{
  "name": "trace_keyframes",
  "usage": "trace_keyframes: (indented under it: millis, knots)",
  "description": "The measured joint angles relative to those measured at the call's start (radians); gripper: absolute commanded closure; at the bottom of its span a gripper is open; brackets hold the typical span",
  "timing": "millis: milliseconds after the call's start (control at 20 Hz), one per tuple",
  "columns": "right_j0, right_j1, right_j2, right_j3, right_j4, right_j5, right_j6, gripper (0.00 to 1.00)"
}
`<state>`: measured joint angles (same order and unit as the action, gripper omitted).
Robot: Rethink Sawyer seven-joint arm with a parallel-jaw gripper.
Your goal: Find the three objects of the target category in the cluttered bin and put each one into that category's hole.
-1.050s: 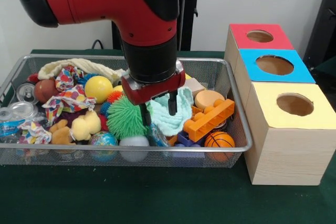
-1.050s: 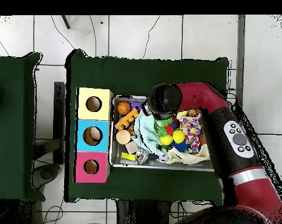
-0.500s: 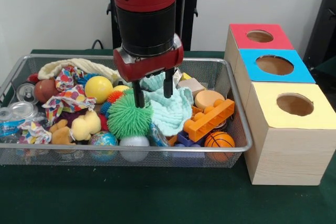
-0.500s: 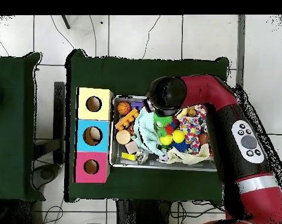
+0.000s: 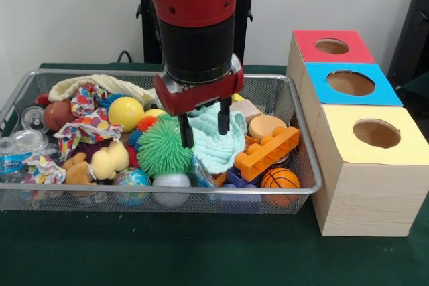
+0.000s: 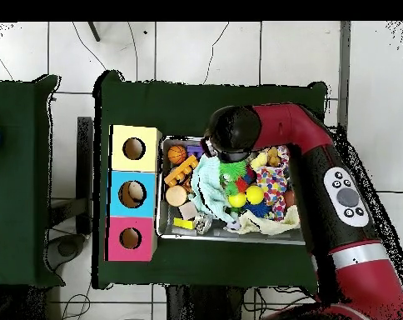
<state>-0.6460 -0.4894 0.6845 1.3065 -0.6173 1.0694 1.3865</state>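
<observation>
My gripper (image 5: pixel 204 128) hangs open over the wire bin (image 5: pixel 305 147), with nothing between its fingers. One fingertip (image 5: pixel 186 135) is at the edge of the green spiky ball (image 5: pixel 159 150); the other is over the mint green cloth (image 5: pixel 216 144). Three hole boxes stand beside the bin: red (image 5: pixel 332 46), blue (image 5: pixel 350 83) and yellow (image 5: pixel 375 133). From overhead, the arm's wrist (image 6: pixel 231 133) covers the gripper; the mint cloth (image 6: pixel 206 187) and the yellow (image 6: pixel 134 148), blue (image 6: pixel 131 194) and red (image 6: pixel 130 238) boxes show.
The bin holds a yellow ball (image 5: pixel 125 113), an orange brick (image 5: pixel 268 152), a small basketball (image 5: pixel 279 179), a yellow plush duck (image 5: pixel 109 160), patterned cloth (image 5: pixel 87 125), a globe ball (image 5: pixel 132 179) and clear bottles (image 5: pixel 17 149). Green felt covers the table (image 5: pixel 201 246).
The gripper rose off the clutter, then shifted slightly right and came back down a little over the mint cloth. It stayed open and empty.
</observation>
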Motion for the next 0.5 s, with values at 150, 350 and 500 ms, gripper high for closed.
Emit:
trace_keyframes:
  millis: [150, 350, 500]
  knots:
    - [0.0, 0.027, 0.0, -0.008, -0.002, -0.006, 0.0, 0.0]
    - [0.0, 0.062, 0.0, -0.017, -0.005, -0.019, 0.0, 0.0]
    - [0.0, 0.084, 0.0, -0.021, -0.009, -0.031, 0.0, 0.0]
